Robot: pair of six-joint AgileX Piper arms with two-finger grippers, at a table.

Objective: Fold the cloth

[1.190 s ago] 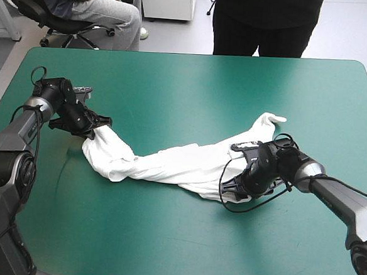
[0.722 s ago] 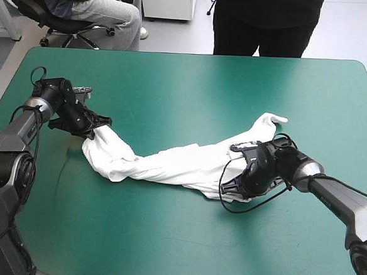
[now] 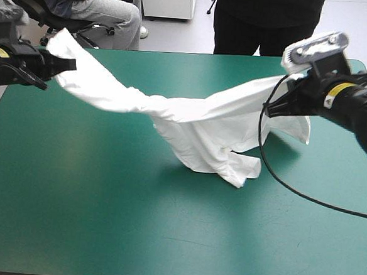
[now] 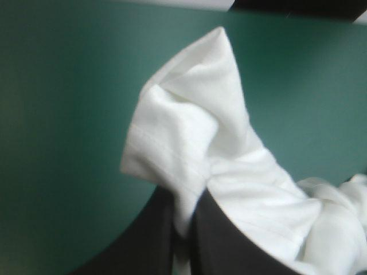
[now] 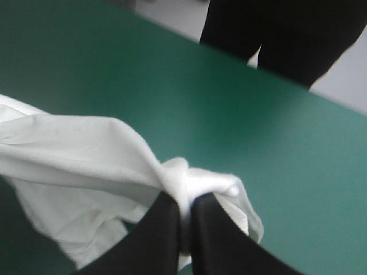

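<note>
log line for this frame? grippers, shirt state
left gripper: shut on T-shirt | right gripper: shut on T-shirt | T-shirt: held up, stretched between both, middle sagging to table

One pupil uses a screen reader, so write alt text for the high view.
A white T-shirt hangs stretched between two raised grippers. The left gripper pinches one end near the table's far left corner, and the right gripper pinches the other end near its far right. The sagging middle reaches down to the teal-green table.

- My left gripper [image 3: 61, 64] holds one end of the T-shirt [image 3: 203, 126] above the table's [image 3: 103, 201] far-left corner.
- My right gripper [image 3: 272, 110] holds the other end toward the right edge.
- Between them, the T-shirt's middle hangs down to the table.
</note>
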